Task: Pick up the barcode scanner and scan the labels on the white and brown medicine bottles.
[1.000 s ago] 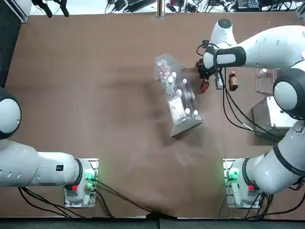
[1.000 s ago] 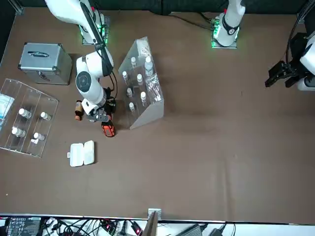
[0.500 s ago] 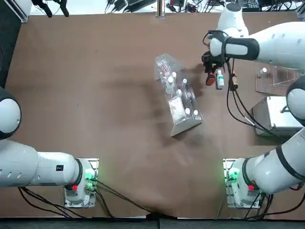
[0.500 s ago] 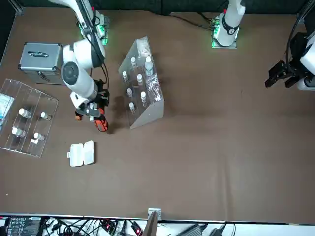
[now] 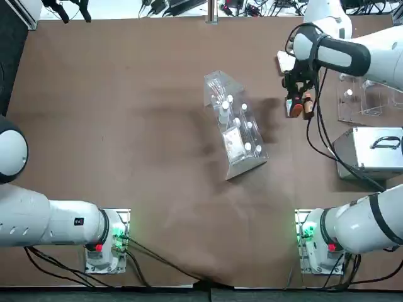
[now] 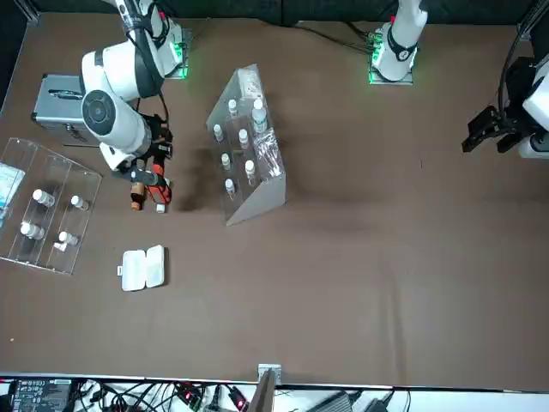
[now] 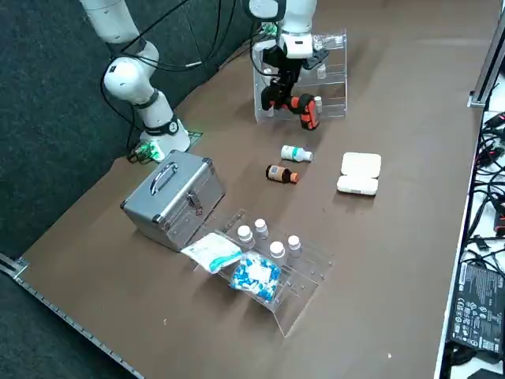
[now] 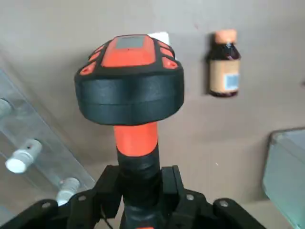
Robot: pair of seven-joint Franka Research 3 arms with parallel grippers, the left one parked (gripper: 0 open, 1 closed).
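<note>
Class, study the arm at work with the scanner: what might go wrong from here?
The right hand grips the orange-and-black barcode scanner by its slim handle, so the bulky head might twist. The small amber glass-like bottle lies on its side and could roll if nudged.

The barcode scanner (image 8: 129, 78) hides most of the white medicine bottle (image 8: 159, 37) in the right wrist view, where a silver case (image 8: 288, 174) is cut by the picture's edge.
</note>
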